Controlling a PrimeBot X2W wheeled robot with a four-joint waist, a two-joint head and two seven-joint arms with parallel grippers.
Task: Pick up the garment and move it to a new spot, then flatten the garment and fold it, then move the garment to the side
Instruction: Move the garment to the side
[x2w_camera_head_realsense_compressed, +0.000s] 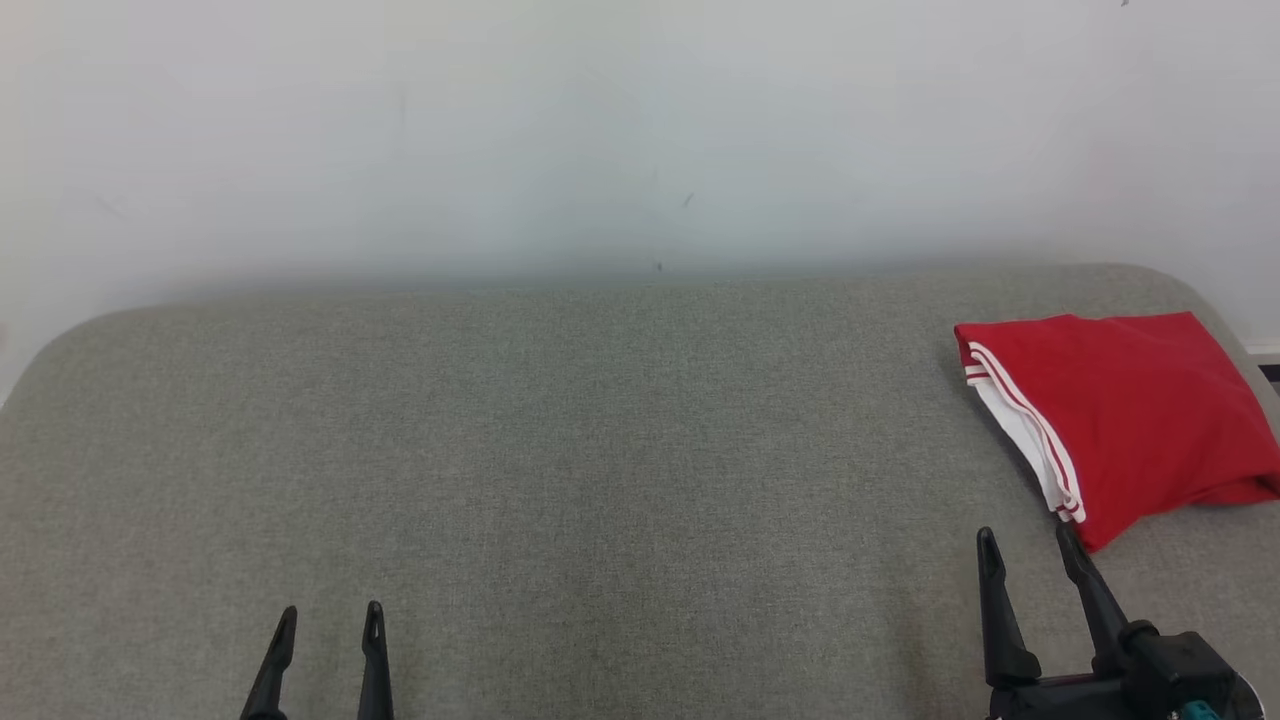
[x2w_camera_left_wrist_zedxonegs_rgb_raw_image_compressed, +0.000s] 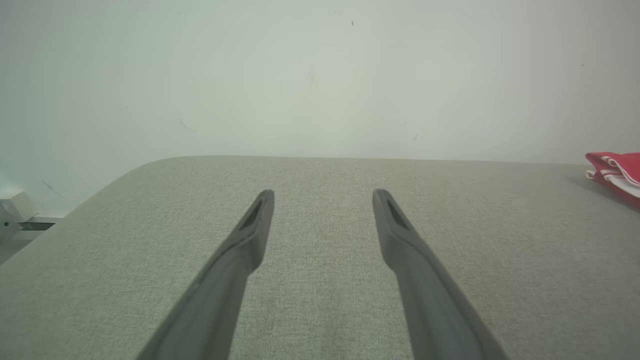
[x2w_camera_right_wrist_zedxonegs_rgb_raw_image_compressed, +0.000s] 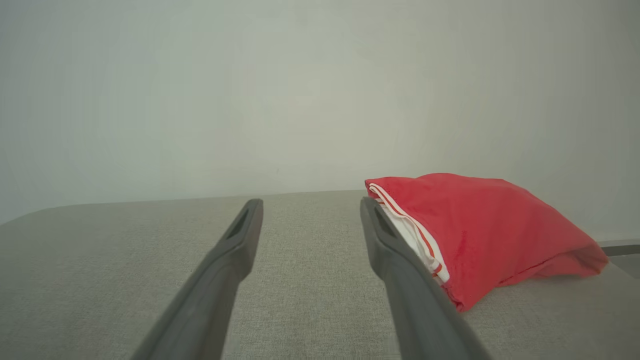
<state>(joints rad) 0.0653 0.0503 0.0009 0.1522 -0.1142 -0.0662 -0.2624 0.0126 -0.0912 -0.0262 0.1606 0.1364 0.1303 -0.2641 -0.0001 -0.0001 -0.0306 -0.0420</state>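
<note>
Both my left gripper (x2w_camera_head_realsense_compressed: 332, 610) and right gripper (x2w_camera_head_realsense_compressed: 1028, 535) gape wide, empty, and the red garment (x2w_camera_head_realsense_compressed: 1140, 400) looks light, soft, floppy, so I'd pinch its striped edge (x2w_camera_head_realsense_compressed: 1035, 440)

left gripper (x2w_camera_head_realsense_compressed: 330, 615) and right gripper (x2w_camera_head_realsense_compressed: 1028, 540): each has two long, dark, tapering fingers (x2w_camera_left_wrist_zedxonegs_rgb_raw_image_compressed: 400, 235) with slotted tips; a black housing (x2w_camera_head_realsense_compressed: 1170, 665) with a teal fitting (x2w_camera_head_realsense_compressed: 1200, 710) backs the right.

The left gripper (x2w_camera_head_realsense_compressed: 330, 618) sits low at the robot's left in the head view, jaws standing well apart and pointing forward. The right gripper (x2w_camera_head_realsense_compressed: 1028, 545) is likewise spread wide and holds nothing, leaning slightly leftward.
</note>
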